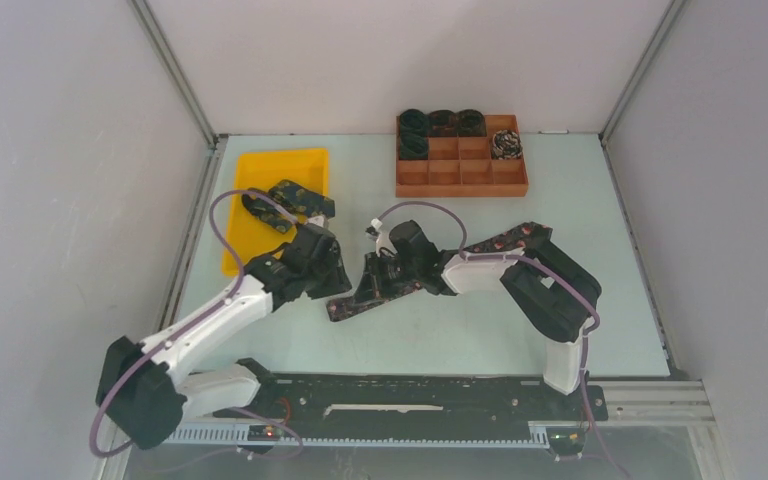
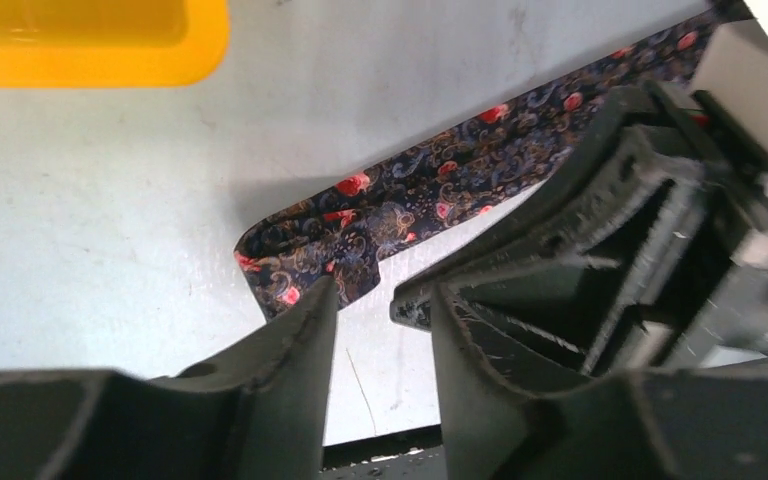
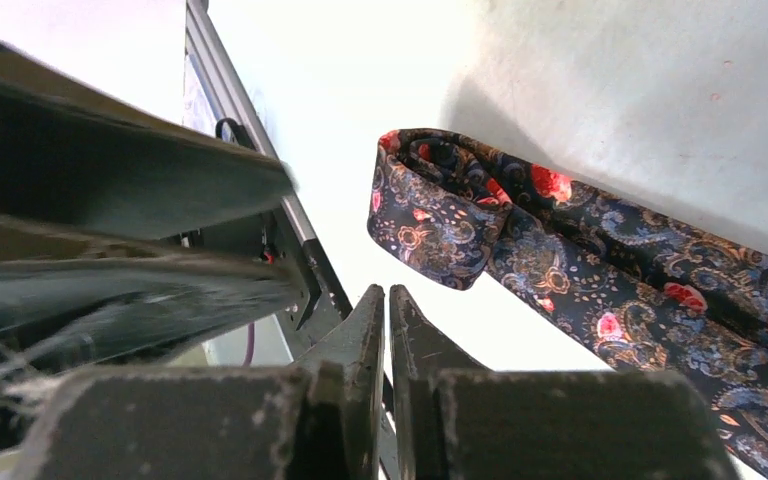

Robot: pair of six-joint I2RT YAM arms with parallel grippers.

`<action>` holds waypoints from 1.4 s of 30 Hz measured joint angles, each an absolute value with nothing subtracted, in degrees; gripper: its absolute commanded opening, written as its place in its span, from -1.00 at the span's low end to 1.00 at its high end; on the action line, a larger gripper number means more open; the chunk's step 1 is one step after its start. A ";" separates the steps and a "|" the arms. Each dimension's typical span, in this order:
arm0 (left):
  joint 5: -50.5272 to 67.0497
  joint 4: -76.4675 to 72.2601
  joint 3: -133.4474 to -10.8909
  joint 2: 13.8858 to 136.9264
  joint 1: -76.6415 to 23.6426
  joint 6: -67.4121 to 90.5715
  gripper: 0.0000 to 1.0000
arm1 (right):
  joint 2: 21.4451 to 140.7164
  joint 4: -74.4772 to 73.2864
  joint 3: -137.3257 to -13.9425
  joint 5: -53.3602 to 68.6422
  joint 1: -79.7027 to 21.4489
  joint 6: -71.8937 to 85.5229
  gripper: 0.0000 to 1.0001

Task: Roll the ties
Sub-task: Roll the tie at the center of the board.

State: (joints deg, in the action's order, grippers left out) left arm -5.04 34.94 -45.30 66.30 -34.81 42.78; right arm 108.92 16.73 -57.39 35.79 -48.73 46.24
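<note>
A dark tie with red flowers [image 1: 353,304] lies flat on the table, running from the middle up to the right under my right arm. Its near end is folded over once, as the right wrist view [image 3: 440,212] shows. My left gripper [image 1: 332,282] is open and empty; its fingertips hover just beside that end [image 2: 360,232], with the left finger [image 2: 305,330] at the tie's edge. My right gripper [image 1: 375,280] is shut on nothing, just off the folded end [image 3: 388,297]. More unrolled ties [image 1: 295,200] lie in the yellow tray.
The yellow tray [image 1: 260,170] stands at the back left. A brown divided box [image 1: 460,188] at the back holds several rolled ties [image 1: 442,123]. My two grippers are very close together; the right one fills the right side of the left wrist view [image 2: 660,230].
</note>
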 measured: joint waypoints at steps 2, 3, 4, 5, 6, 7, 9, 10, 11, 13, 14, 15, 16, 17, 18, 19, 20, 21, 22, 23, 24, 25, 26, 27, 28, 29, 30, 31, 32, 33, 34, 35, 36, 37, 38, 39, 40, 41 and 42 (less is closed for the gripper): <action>-6.09 35.97 -45.17 62.89 -34.61 42.39 -0.01 | 108.97 15.84 -57.69 35.03 -48.73 45.95 -0.70; -6.52 36.38 -44.91 61.45 -34.46 42.30 0.01 | 108.97 15.07 -57.89 34.48 -48.73 45.63 -0.66; -7.09 36.82 -44.42 59.92 -34.26 42.02 0.03 | 108.99 14.24 -58.17 33.95 -48.75 45.30 -0.61; -7.51 37.23 -43.55 58.30 -33.89 41.95 0.05 | 109.01 13.28 -58.61 33.30 -48.82 44.80 -0.57; -7.84 37.65 -42.81 57.36 -33.56 41.93 0.08 | 109.08 12.60 -58.96 32.80 -48.86 44.42 -0.53; -8.10 37.87 -41.69 56.45 -33.15 41.89 0.10 | 109.14 11.55 -59.55 32.23 -48.90 43.86 -0.51; -8.43 38.33 -39.42 55.44 -32.51 41.89 0.14 | 109.34 10.41 -60.40 31.35 -48.95 42.98 -0.51; -8.40 38.41 -37.63 54.92 -32.05 41.91 0.16 | 109.49 9.82 -60.82 30.98 -48.97 42.59 -0.51; -8.40 38.59 -37.08 54.70 -31.92 41.91 0.18 | 109.69 9.10 -61.25 30.68 -49.06 42.26 -0.51; -8.25 38.24 -35.14 53.87 -31.53 41.91 0.19 | 110.17 8.12 -61.95 30.13 -49.30 41.60 -0.51; -7.97 38.04 -34.20 53.39 -31.33 41.91 0.19 | 110.52 7.55 -62.37 29.98 -49.43 41.43 -0.51; -7.55 37.82 -33.30 52.88 -31.05 41.91 0.19 | 111.07 7.18 -62.94 29.80 -49.65 41.28 -0.52; -7.27 37.74 -32.84 52.69 -30.81 41.91 0.19 | 111.46 6.90 -63.29 29.69 -49.78 41.19 -0.52; -7.03 37.39 -32.36 52.49 -30.52 41.93 0.19 | 111.83 6.72 -63.59 29.63 -49.87 41.08 -0.53; -6.79 37.06 -32.08 52.42 -30.30 41.91 0.19 | 112.33 6.35 -63.96 29.56 -50.02 40.91 -0.54; -6.52 36.45 -31.75 52.38 -30.11 41.91 0.19 | 112.81 6.04 -64.34 29.50 -50.17 40.80 -0.55; -6.02 35.83 -31.46 52.38 -29.89 41.91 0.20 | 113.23 5.93 -64.53 29.47 -50.22 40.62 -0.56; -5.65 35.22 -31.20 52.38 -29.71 41.91 0.20 | 113.67 5.63 -64.82 29.47 -50.30 40.49 -0.57; -5.41 34.59 -30.96 52.38 -29.58 41.89 0.20 | 114.08 5.32 -65.08 29.41 -50.39 40.45 -0.58; -5.06 33.91 -30.65 52.38 -29.39 41.89 0.21 | 114.45 5.06 -65.28 29.39 -50.43 40.42 -0.60; -4.45 33.26 -30.30 52.38 -29.12 41.91 0.22 | 114.65 4.84 -65.36 29.28 -50.46 40.36 -0.60; -4.16 32.73 -30.02 52.38 -28.95 41.89 0.22 | 114.85 4.64 -65.43 29.21 -50.46 40.32 -0.62; -3.79 32.14 -29.69 52.38 -28.75 41.89 0.22 | 115.07 4.60 -65.49 29.19 -50.46 40.29 -0.63; -3.51 31.70 -29.41 52.38 -28.51 41.87 0.22 | 115.28 4.60 -65.60 29.19 -50.46 40.27 -0.65; -3.11 31.22 -29.12 52.38 -28.29 41.87 0.21 | 115.52 4.51 -65.73 29.19 -50.46 40.27 -0.66; -2.76 30.81 -28.88 52.42 -28.10 41.85 0.21 | 115.79 4.47 -65.91 29.19 -50.46 40.27 -0.66; -2.63 30.61 -28.77 52.56 -27.92 41.85 0.20 | 116.09 4.40 -66.15 29.21 -50.50 40.27 -0.67; -2.39 30.06 -28.62 52.73 -27.79 41.82 0.20 | 116.38 4.40 -66.39 29.21 -50.50 40.27 -0.67; -2.24 29.54 -28.49 52.86 -27.66 41.78 0.19 | 116.60 4.38 -66.57 29.23 -50.50 40.27 -0.68; -2.07 29.06 -28.38 52.97 -27.53 41.76 0.19 | 116.86 4.34 -66.78 29.28 -50.50 40.27 -0.68; -1.78 28.53 -28.16 53.01 -27.35 41.74 0.18 | 117.16 4.36 -67.16 29.26 -50.50 40.27 -0.68; -1.54 28.12 -27.94 53.12 -27.16 41.74 0.17 | 117.47 4.36 -67.51 29.28 -50.50 40.27 -0.68; -1.26 27.79 -27.75 53.25 -26.92 41.71 0.17 | 117.69 4.29 -67.83 29.32 -50.50 40.27 -0.69; -1.10 27.49 -27.57 53.39 -26.70 41.71 0.16 | 117.89 4.32 -68.12 29.32 -50.50 40.27 -0.69; -0.78 27.07 -27.29 53.47 -26.41 41.71 0.15 | 118.10 4.29 -68.49 29.41 -50.50 40.25 -0.69; -0.58 26.74 -27.00 53.58 -26.13 41.69 0.14 | 118.21 4.27 -68.77 29.52 -50.50 40.25 -0.69; -0.21 26.55 -26.74 53.74 -25.87 41.69 0.13 | 118.37 4.19 -69.08 29.61 -50.50 40.21 -0.69; 0.23 26.15 -26.41 53.93 -25.61 41.71 0.12 | 118.43 4.12 -69.32 29.69 -50.50 40.14 -0.69; 0.43 25.82 -26.15 54.13 -25.45 41.71 0.11 | 118.48 3.97 -69.58 29.71 -50.50 40.03 -0.69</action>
